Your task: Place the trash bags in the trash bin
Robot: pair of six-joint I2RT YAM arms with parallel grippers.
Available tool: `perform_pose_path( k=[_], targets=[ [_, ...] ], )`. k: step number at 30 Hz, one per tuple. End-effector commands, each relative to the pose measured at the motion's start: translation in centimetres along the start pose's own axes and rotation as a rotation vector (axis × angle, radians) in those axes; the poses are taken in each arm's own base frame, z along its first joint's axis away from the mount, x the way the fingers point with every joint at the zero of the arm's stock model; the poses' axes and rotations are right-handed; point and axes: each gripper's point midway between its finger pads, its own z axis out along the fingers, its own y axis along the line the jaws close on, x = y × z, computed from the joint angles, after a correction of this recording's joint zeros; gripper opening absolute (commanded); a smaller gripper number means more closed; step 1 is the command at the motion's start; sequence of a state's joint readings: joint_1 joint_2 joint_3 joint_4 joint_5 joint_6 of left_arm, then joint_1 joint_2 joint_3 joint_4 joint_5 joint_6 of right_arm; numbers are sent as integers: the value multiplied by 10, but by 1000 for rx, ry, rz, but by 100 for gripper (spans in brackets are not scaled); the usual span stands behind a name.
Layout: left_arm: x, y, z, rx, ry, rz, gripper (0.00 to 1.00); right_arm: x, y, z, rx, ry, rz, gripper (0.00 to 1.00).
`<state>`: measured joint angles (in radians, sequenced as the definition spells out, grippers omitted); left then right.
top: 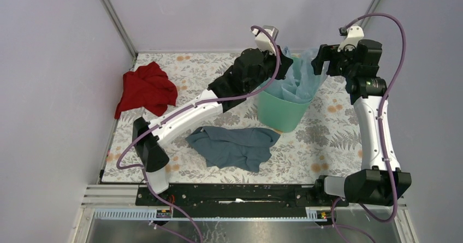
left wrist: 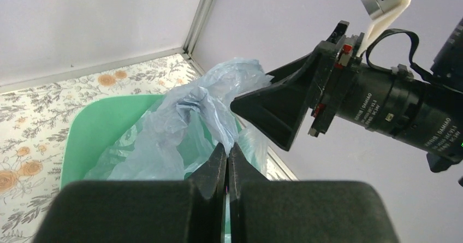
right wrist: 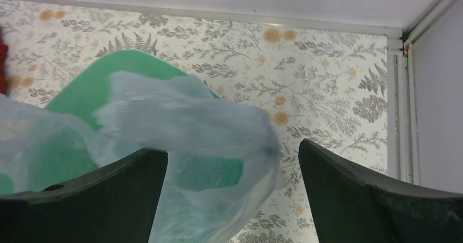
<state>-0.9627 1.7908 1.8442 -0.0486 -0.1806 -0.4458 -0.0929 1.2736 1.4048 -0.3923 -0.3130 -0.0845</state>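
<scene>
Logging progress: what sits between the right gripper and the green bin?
The thin blue bag. In the right wrist view it lies between the open right gripper and the bin below it.

Left jaws pinch bag (left wrist: pixel 180 112) (above bin (left wrist: pixel 98 128)).

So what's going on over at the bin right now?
The left gripper is shut, apparently pinching the edge of the pale-blue trash bag. The bag sits partly inside the mint-green trash bin, with film bunched above the rim. The right gripper is open over the bin, with bag film between its fingers but not gripped. A grey-blue cloth and a red cloth lie off to the side, held by neither arm.
</scene>
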Motion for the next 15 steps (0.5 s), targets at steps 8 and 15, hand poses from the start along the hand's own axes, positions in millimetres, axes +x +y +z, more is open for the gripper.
perform_pose_path(
  k=[8,15],
  targets=[
    [-43,24,-19,124,-53,-174,0,-7,-11,13,60,-83,117,75],
    [-59,65,-34,84,-73,-206,0,-7,-21,-26,235,-108,387,0]
  ],
)
